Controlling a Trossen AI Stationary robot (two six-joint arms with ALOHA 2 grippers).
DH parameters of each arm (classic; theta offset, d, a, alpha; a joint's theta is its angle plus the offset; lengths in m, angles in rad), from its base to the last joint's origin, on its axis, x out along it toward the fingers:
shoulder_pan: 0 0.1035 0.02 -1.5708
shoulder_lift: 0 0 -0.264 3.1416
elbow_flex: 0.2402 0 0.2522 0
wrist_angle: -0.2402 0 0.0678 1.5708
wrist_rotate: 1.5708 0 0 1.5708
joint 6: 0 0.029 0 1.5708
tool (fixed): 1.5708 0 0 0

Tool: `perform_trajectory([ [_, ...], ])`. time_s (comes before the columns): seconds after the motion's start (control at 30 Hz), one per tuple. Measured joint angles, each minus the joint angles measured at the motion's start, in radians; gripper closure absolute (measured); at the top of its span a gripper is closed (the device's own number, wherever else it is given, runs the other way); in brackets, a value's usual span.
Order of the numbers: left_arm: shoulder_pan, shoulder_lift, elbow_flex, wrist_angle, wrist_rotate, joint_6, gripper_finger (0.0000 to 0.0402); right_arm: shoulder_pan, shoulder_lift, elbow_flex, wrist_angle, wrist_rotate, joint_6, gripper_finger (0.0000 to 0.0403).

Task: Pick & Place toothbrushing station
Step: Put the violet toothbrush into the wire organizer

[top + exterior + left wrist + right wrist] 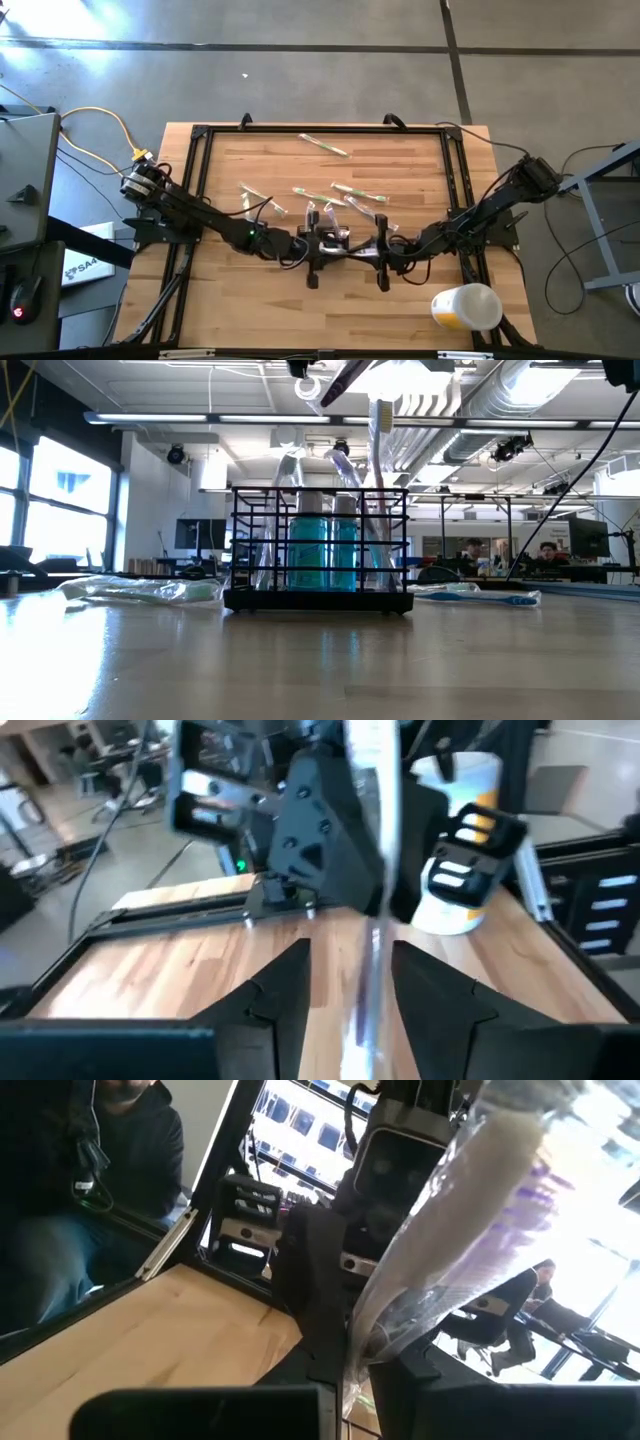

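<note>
The toothbrushing station (320, 595), a black wire caddy, stands on the wooden table with blue tubes and wrapped brushes upright in it. Both level grippers meet above it at the table's middle. A toothbrush in clear wrapping (380, 420) lies lengthwise between them. My right gripper (368, 248) is shut on this wrapped toothbrush (450, 1210). My left gripper (350, 990) is open, one finger on each side of the toothbrush (372, 950), apart from it. In the high view the grippers hide the station. My right gripper pinches the wrapped toothbrush through its clear wrapper (375, 1330) between its two fingers, partway along the handle. The fingers come level from the table's right and point roughly along the toothbrush. The toothbrush runs lengthwise between the grippers, its purple bristle end (535, 1180) back over my right gripper and its whole length above the station.
Several wrapped toothbrushes lie loose on the table's far half, one of them (323, 145) near the far edge. A white-and-yellow cup (465, 305) is at the near right corner. A black frame (200, 150) runs round the table. People sit in the room beyond.
</note>
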Motion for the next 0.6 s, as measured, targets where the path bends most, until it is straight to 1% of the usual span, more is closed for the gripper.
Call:
perform_trajectory([
  [0.13, 0.000, 0.000, 0.000, 0.007, 0.010, 0.027, 0.0245, 0.000, 0.000, 0.000, -0.009, 0.000, -0.004, 0.0384],
  [0.23, -0.006, 0.000, 0.000, 0.014, -0.005, 0.075, 0.0228, 0.000, 0.000, 0.000, -0.016, 0.000, -0.004, 0.0384],
  [0.3, -0.015, 0.000, 0.000, 0.020, -0.035, 0.108, 0.0218, 0.004, 0.000, 0.000, -0.028, 0.001, -0.001, 0.0384],
  [0.43, -0.058, 0.000, 0.000, 0.026, -0.169, 0.201, 0.0208, 0.029, -0.032, 0.000, -0.102, -0.002, 0.014, 0.0384],
  [0.53, -0.097, -0.010, 0.000, 0.025, -0.297, 0.239, 0.0206, 0.045, -0.089, 0.000, -0.213, -0.046, 0.093, 0.0384],
  [0.6, -0.117, -0.028, 0.001, 0.006, -0.357, 0.240, 0.0206, 0.054, -0.127, 0.000, -0.266, -0.072, 0.145, 0.0384],
])
